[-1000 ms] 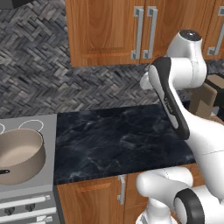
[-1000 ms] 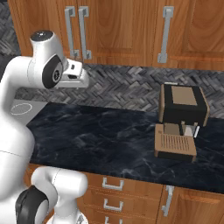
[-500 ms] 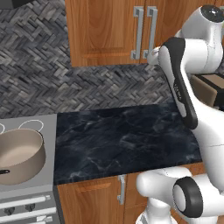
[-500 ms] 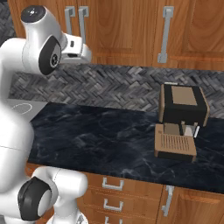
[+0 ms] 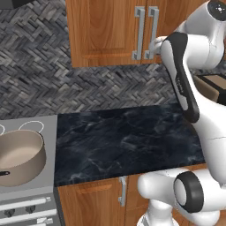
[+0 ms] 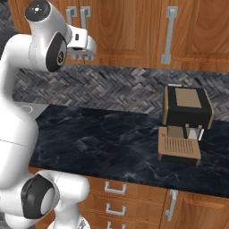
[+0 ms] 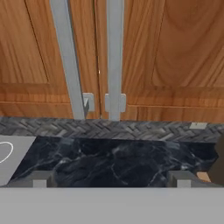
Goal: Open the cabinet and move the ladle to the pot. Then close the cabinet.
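The end effector, jaws wide and empty, has risen to face the cabinet at twelve o'clock, near its closed doors' bar handles. Opening comes next. The pot sits at nine o'clock beside the surface.
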